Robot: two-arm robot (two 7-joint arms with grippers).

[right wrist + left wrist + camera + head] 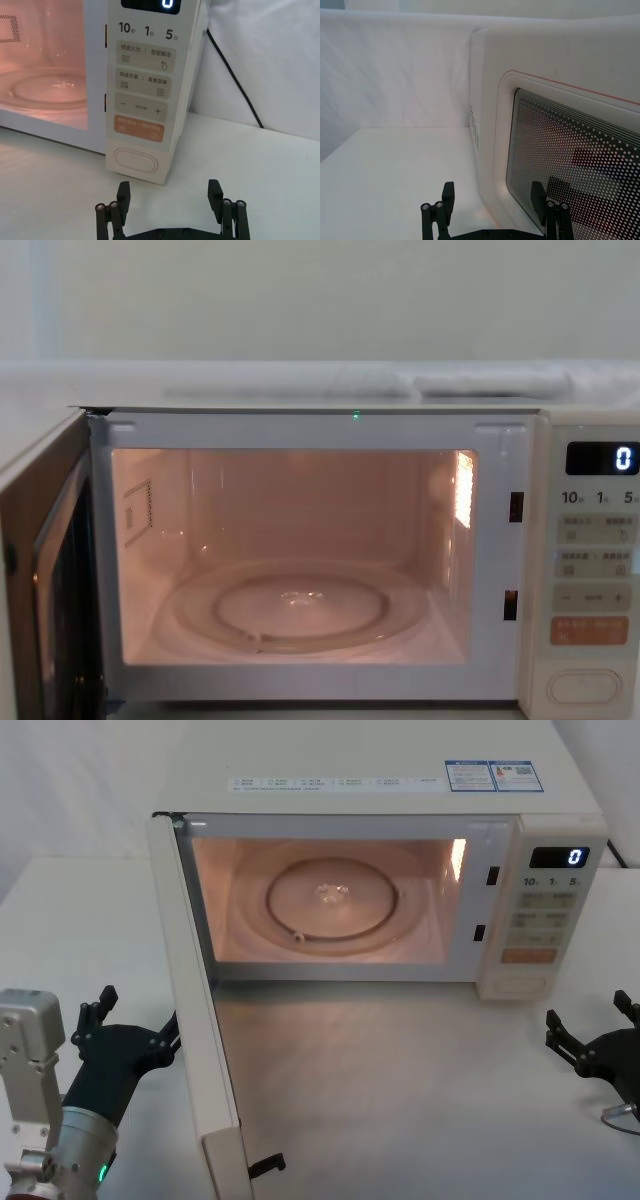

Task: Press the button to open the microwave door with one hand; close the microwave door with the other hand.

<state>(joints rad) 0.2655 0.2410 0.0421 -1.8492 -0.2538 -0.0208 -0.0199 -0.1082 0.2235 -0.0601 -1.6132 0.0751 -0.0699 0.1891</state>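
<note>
The microwave door [200, 1020] stands wide open, swung out toward me on the left, and its edge faces up in the head view. Its mesh window [570, 165] fills much of the left wrist view. My left gripper [135, 1020] sits open just left of the door's outer face, one finger [537, 195] in front of the window. The cream pill-shaped button [136, 161] is at the bottom of the control panel [540, 910]. My right gripper [169, 190] hovers open a short way in front of the button [520, 986], apart from it.
The lit cavity holds a glass turntable [332, 898]. The display [559, 857] reads 0. An orange key [140, 131] sits just above the button. A black cable [235, 75] runs down behind the microwave's right side. White table [400, 1100] spreads in front.
</note>
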